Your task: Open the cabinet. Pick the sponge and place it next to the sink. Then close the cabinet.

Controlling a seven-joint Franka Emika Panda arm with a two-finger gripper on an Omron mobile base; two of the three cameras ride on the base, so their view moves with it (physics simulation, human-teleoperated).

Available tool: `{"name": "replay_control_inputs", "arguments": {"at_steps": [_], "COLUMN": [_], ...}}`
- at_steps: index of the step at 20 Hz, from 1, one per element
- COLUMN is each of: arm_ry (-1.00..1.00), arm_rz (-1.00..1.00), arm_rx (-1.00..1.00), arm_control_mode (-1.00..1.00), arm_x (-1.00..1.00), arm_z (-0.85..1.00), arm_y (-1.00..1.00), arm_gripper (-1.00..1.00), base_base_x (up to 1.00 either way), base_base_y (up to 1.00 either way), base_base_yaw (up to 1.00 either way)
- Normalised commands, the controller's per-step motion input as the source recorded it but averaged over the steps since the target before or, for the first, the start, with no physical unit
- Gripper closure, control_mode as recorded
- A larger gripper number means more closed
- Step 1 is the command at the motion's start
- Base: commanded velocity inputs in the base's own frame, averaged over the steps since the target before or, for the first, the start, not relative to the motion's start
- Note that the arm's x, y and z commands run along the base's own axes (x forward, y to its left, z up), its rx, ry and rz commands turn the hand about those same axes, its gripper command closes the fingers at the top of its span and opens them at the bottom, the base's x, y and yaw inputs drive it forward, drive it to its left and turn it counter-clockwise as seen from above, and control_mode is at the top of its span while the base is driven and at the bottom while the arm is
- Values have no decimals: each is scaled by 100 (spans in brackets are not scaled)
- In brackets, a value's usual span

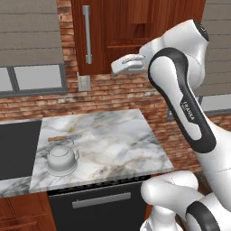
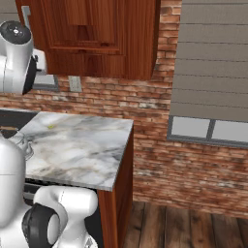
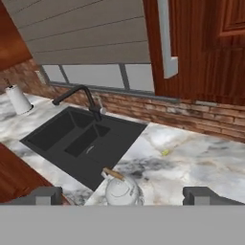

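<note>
The cabinet [image 1: 135,31] is glossy reddish-brown wood with a brushed-metal bar handle [image 1: 87,35]. The desk [image 1: 108,144] is smooth, veined white-grey marble. The sink [image 3: 81,139] is matt black. The kettle [image 1: 62,158] is polished metal. The wall [image 2: 160,121] is rough brick.

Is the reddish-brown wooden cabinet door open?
No, the reddish-brown wooden cabinet door sits flat and shut, its silver bar handle untouched.

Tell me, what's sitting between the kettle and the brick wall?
Just bare marble counter between the kettle and the brick wall, apart from a tiny yellowish speck. The left base view shows it.
</note>
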Motion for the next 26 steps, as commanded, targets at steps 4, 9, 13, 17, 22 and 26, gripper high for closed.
{"name": "replay_control_inputs", "arguments": {"at_steps": [4, 9, 13, 17, 22, 26], "arm_ry": [17, 8, -8, -25, -34, -25], "arm_rz": [0, -7, -18, -24, -23, -17], "arm_rx": [-13, -15, -14, -5, -2, -1], "arm_control_mode": [-100, -100, -100, -100, -100, -100], "arm_x": [9, 28, 25, 10, 3, 4], "arm_z": [0, 0, 0, -2, -18, -14], "arm_y": [35, 20, 2, 0, 4, 9], "arm_gripper": [-100, -100, -100, -100, -100, -100], "base_base_x": [0, 0, 0, 0, 0, 0], "base_base_y": [0, 0, 0, 0, 0, 0], "base_base_yaw": [0, 0, 0, 0, 0, 0]}}
